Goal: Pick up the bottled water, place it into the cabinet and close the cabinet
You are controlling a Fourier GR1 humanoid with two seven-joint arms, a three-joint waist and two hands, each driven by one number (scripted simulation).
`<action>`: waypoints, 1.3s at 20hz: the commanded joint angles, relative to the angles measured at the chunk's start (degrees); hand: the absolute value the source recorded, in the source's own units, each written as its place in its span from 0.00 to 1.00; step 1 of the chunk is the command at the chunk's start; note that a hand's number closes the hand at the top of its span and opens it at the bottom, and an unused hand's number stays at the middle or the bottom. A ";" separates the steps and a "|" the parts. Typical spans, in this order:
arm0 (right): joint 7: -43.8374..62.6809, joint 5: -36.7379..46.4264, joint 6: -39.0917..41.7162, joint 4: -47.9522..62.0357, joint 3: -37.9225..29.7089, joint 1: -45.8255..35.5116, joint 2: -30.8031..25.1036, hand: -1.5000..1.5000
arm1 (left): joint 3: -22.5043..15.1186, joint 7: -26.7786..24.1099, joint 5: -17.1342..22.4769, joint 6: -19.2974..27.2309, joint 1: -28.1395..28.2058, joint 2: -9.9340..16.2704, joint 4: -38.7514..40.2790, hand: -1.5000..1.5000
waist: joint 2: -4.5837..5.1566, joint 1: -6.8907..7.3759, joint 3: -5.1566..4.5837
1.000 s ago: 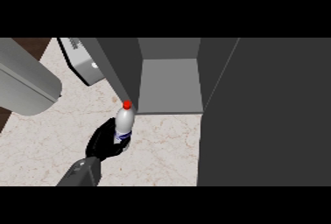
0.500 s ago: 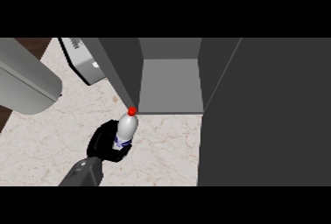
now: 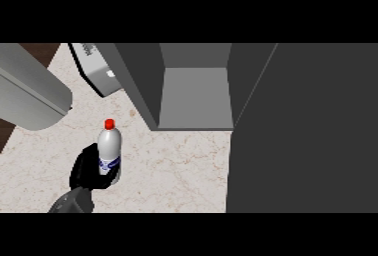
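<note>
Black fingers (image 3: 83, 165) are curled round the lower body of the bottled water (image 3: 109, 150), so that the bottle is gripped between them; they belong to the left hand (image 3: 92, 172), which is seen nearest to the lower edge of the view, at the end of a grey forearm (image 3: 71, 201). The bottle is held with its red cap (image 3: 109, 123) pointing away from the robot, and its white body and blue label are seen in front of the hand. It is held over the pale marbled table (image 3: 184, 165); whether its base touches the table cannot be told.

Beyond the bottle and to its right, the cabinet (image 3: 193, 97) is found, with its grey inside open to the view. The bottle is outside the cabinet, near the front corner of its left wall, but apart from it. To the right of the cabinet's opening a broad dark grey panel (image 3: 303, 135) is seen, which reaches down to the lower edge.

Left of the cabinet, farther than the bottle, a light grey appliance (image 3: 100, 67) is placed against the cabinet's wall. At the far left a large grey rounded body (image 3: 26, 97) is seen. The right hand is not shown.
</note>
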 commanded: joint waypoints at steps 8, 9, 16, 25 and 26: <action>-1.01 -0.68 1.03 -1.26 0.68 2.17 -1.07 0.00 | -1.13 11.51 7.34 -0.38 6.14 -2.67 -17.77 1.00 | -0.12 0.22 0.05; -1.56 -0.33 0.34 1.09 -0.14 0.30 -0.57 0.00 | -2.27 10.67 6.51 1.56 7.48 -4.04 -20.23 1.00 | -0.07 0.20 0.04; 0.69 -0.43 -0.52 -1.61 1.84 0.84 -0.23 0.00 | -9.25 20.80 5.79 7.92 15.63 -8.28 -40.62 1.00 | -0.21 0.46 0.07; 0.37 0.77 -1.66 -0.32 4.00 -0.69 0.67 0.00 | -22.11 23.44 6.56 26.35 11.44 -8.97 -51.93 1.00 | -0.03 -0.10 0.02; -0.45 -3.39 1.45 -1.18 0.10 0.87 -2.44 0.00 | -20.49 24.82 6.33 26.37 8.71 -8.98 -51.89 1.00 | -0.02 -0.24 0.02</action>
